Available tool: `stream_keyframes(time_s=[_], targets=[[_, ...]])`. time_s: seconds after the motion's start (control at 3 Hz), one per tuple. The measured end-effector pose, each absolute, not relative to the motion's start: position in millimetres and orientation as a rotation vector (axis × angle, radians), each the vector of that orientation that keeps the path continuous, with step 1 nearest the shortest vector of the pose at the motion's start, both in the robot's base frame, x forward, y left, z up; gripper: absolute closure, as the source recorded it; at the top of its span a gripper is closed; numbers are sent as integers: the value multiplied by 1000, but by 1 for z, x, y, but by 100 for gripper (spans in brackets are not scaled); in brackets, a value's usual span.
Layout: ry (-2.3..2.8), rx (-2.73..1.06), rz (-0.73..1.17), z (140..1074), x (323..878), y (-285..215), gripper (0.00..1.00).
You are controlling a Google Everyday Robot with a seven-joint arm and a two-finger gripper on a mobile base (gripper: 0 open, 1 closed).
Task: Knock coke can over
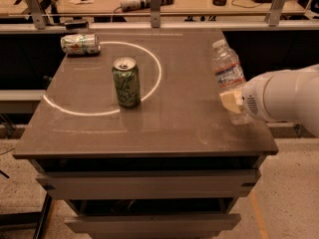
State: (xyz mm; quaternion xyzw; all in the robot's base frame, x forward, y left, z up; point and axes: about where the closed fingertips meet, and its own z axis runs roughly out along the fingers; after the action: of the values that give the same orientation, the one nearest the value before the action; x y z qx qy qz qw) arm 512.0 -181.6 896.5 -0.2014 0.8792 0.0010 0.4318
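With the hand [233, 102] closed on a water bottle [227, 71] at the 3 o'clock edge of the tabletop [189, 128], I judge the upright green coke can [126, 82], just off centre toward 9 o'clock, to be light, stiff and slick, best pushed near its rim; its lettering is unreadable.

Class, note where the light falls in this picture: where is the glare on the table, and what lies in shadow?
Camera view: a bright ring of glare curves over the glossy table, with the green can inside it; the shelves under the table are dark; the gripper, at the right beside the bottle, is well lit.
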Motion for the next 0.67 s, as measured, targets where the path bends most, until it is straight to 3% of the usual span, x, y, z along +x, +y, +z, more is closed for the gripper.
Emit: stream_keyframes(time_s=[0.67], targets=[[1891, -411, -108, 944, 511, -220, 100]])
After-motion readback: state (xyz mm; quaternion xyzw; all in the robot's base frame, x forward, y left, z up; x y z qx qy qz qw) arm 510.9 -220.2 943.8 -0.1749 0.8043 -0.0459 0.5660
